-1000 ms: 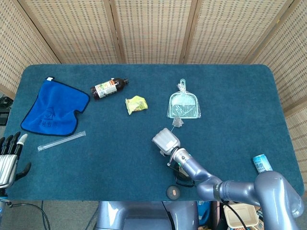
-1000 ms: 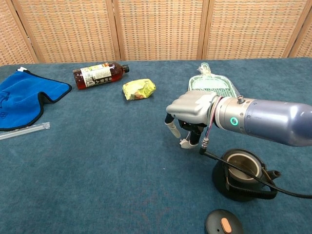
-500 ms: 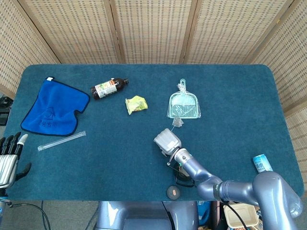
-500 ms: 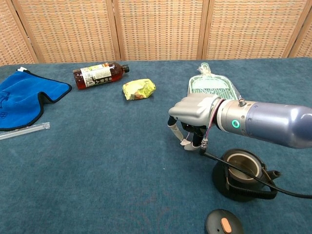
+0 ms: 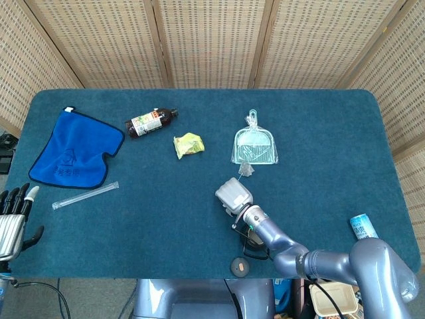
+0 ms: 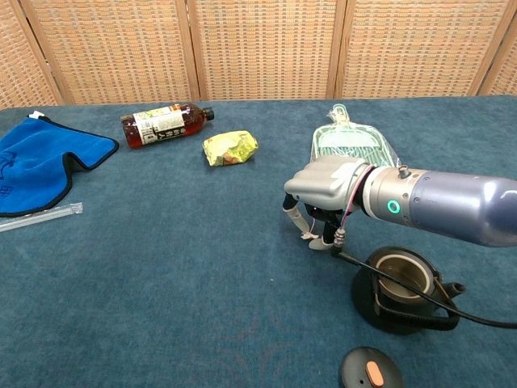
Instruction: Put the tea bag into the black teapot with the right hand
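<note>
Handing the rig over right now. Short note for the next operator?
Left hand: open, idle at near left.
Right hand: fingers pointing down, between bag and pot; can't tell if it pinches anything.
Tea bag: lying at the dustpan's near edge.
Black teapot: open, lid lying in front of it.
Done: lid off. Left: secure the bag, drop it into the pot.

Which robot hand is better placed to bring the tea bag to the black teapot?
The right robot hand: it rests close beside the open black teapot. The left robot hand sits at the table's far left edge, away from both.
</note>
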Robot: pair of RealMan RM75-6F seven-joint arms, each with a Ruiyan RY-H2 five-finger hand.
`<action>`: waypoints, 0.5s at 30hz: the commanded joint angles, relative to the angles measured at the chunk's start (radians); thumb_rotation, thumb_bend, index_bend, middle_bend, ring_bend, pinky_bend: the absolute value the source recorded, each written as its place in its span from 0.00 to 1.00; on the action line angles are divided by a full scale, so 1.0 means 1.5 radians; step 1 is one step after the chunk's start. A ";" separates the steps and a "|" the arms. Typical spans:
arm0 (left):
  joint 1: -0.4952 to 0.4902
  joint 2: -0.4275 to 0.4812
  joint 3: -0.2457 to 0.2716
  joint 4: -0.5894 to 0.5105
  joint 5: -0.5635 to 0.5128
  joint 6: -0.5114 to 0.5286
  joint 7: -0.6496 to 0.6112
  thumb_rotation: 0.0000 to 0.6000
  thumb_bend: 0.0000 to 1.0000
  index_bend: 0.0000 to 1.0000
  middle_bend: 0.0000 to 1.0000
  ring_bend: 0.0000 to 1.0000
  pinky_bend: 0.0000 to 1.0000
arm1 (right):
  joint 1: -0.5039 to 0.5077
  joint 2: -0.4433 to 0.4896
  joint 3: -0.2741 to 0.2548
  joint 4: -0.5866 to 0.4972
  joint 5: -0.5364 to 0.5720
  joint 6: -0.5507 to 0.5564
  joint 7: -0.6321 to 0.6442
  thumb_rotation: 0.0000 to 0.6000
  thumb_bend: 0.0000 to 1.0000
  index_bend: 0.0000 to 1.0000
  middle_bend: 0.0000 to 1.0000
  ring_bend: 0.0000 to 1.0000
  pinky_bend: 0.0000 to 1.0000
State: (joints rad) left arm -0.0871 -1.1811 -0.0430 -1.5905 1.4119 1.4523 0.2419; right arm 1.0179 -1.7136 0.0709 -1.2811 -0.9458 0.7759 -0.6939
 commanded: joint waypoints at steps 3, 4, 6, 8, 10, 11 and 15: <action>0.001 -0.001 0.001 0.001 0.000 0.000 -0.001 1.00 0.35 0.00 0.00 0.00 0.00 | 0.000 -0.001 0.000 0.001 0.000 0.000 0.000 0.85 0.47 0.56 0.94 0.96 0.97; 0.001 0.000 0.001 0.002 0.000 0.000 -0.002 1.00 0.35 0.00 0.00 0.00 0.00 | 0.000 -0.001 0.000 0.002 -0.001 0.000 0.000 0.85 0.48 0.57 0.95 0.96 0.97; 0.001 -0.001 0.001 0.002 -0.001 0.000 -0.002 1.00 0.35 0.00 0.00 0.00 0.00 | 0.001 -0.002 -0.001 0.004 -0.001 -0.001 0.000 0.85 0.49 0.57 0.95 0.96 0.97; 0.001 -0.001 0.001 0.003 -0.001 0.000 -0.003 1.00 0.35 0.00 0.00 0.00 0.00 | 0.001 -0.003 -0.001 0.006 -0.001 -0.002 0.001 0.86 0.51 0.58 0.95 0.96 0.97; 0.001 -0.001 0.001 0.004 -0.001 0.000 -0.003 1.00 0.35 0.00 0.00 0.00 0.00 | 0.001 -0.003 -0.002 0.007 -0.001 -0.002 0.000 0.86 0.52 0.58 0.95 0.96 0.97; 0.001 -0.002 0.001 0.004 -0.001 -0.001 -0.003 1.00 0.35 0.00 0.00 0.00 0.00 | 0.001 -0.003 -0.002 0.007 -0.001 -0.002 0.000 0.85 0.53 0.58 0.95 0.96 0.97; 0.000 -0.002 0.001 0.005 -0.001 -0.001 -0.004 1.00 0.35 0.00 0.00 0.00 0.00 | 0.001 -0.004 -0.001 0.008 -0.001 -0.002 0.000 0.86 0.56 0.58 0.95 0.96 0.97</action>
State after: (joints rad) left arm -0.0864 -1.1845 -0.0421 -1.5826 1.4104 1.4511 0.2359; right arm 1.0194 -1.7193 0.0688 -1.2695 -0.9473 0.7726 -0.6943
